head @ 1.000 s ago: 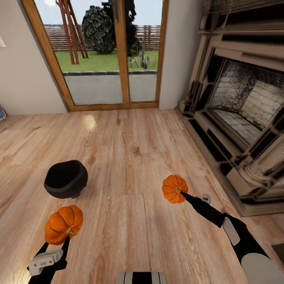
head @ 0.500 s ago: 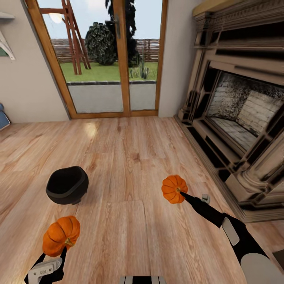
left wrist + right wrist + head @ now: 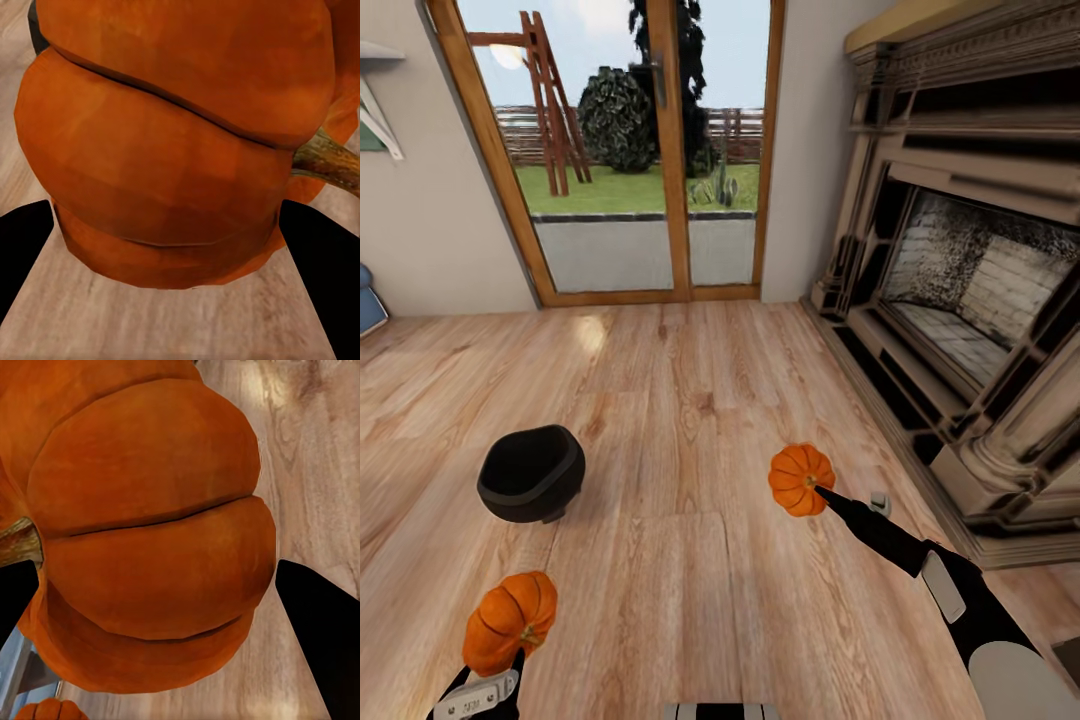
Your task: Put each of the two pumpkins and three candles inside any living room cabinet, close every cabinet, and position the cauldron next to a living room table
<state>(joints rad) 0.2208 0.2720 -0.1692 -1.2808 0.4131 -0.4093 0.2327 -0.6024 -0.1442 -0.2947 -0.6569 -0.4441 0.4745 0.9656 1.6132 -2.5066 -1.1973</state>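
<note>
Since a second ago my head view has tipped up, so the whole scene sits lower in the frame and more of the glass door shows; my left arm has also sunk toward the bottom edge, while my right arm sits where it was.

Plank floor (image 3: 690, 420) fills the middle of the head view. A stone fireplace (image 3: 960, 300) takes up the right side, and the wood-framed glass door (image 3: 650, 160) stands at the upper centre, with a garden beyond it.

My cauldron (image 3: 531, 473) rests upright on the floor at the lower left, mouth open upward, well apart from both arms.

My left gripper (image 3: 500, 655) is at the lower left corner, clenched on the left pumpkin (image 3: 510, 620); in the left wrist view that pumpkin (image 3: 176, 142) sits between my two dark fingers (image 3: 326, 277), its stem out to one side.

My right gripper (image 3: 822, 492) reaches from the lower right toward centre and grasps the right pumpkin (image 3: 800, 479), held above the floor. From the right wrist view this pumpkin (image 3: 150, 532) sits between the fingers (image 3: 322, 637), floor behind it.
</note>
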